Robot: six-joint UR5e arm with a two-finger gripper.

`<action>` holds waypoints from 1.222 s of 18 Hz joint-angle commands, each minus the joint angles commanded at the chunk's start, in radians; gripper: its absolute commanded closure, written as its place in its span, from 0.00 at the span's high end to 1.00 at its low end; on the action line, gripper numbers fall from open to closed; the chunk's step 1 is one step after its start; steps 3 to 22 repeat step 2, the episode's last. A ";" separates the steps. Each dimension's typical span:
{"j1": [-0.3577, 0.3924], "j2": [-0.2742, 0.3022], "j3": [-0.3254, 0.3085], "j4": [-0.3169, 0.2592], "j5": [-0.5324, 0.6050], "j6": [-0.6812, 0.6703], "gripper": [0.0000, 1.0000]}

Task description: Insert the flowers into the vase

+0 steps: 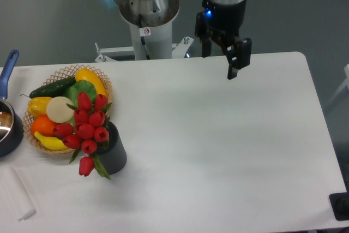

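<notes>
The flowers [87, 129], glossy red tulip heads on green stems, stand in the vase [114, 154], a dark ribbed cylinder just beside the woven basket [65, 72] of fruit, so I judge the insertion done. My gripper [222, 64] hangs well apart near the table's far edge, jaws spread and empty.
</notes>
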 joint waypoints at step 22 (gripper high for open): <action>0.002 0.002 0.000 0.003 -0.002 0.000 1.00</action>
